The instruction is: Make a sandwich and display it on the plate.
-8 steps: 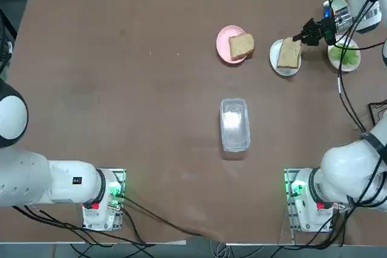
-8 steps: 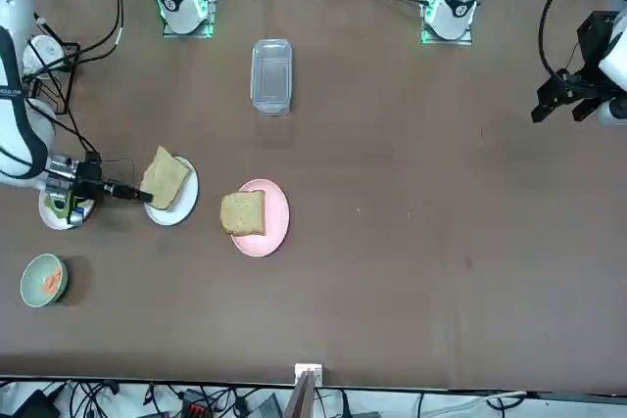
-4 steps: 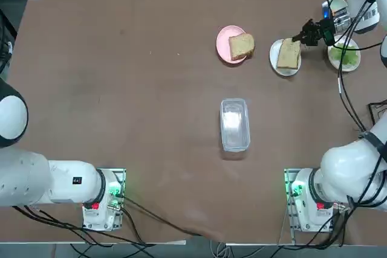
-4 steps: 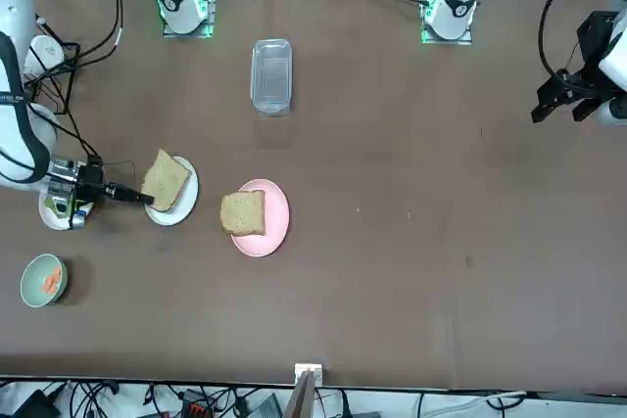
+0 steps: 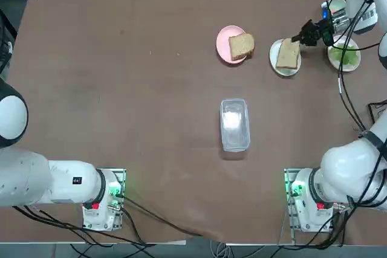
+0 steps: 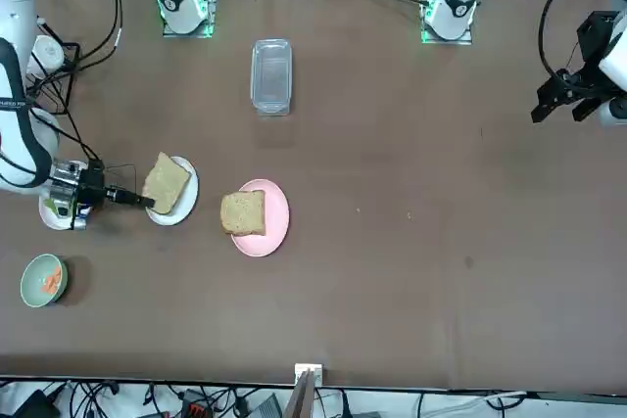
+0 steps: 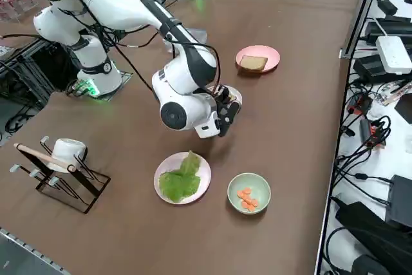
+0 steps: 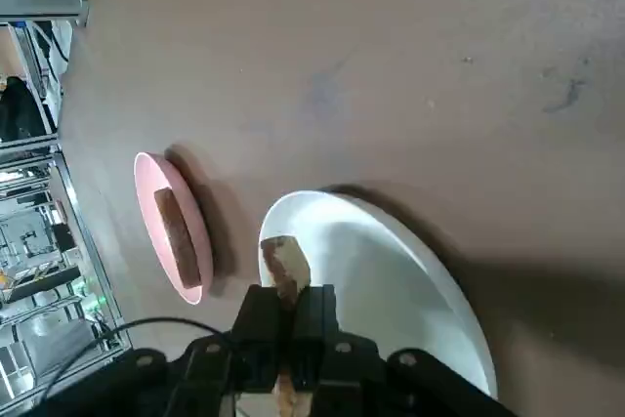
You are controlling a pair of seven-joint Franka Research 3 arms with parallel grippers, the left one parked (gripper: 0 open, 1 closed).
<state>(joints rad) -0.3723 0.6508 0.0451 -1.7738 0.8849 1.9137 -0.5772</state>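
Resting over the small white plate near the table's far right side, a slice of bread was pinched at its edge by the right gripper, whose two fingers were pressed together on the crust. In the wrist view the slice showed edge-on between the dark fingers, standing up above the white plate rather than lying flat on it; whether its lower edge touched the plate could not be told. From the front, the bread covered most of the plate, with the gripper reaching in level from the side. From the right side the gripper and wrist hid nearly all of that plate. No sandwich was stacked: a second slice of bread lay on the pink plate just beside the white one, toward the table's middle, and the two plates stood apart without touching. On the other side of the gripper a second white plate held green lettuce, and near it stood a pale-green bowl with orange pieces in it. A clear plastic box stood by itself near the middle of the brown table, well apart from the plates. At the table's right edge a wire rack held a white cup.
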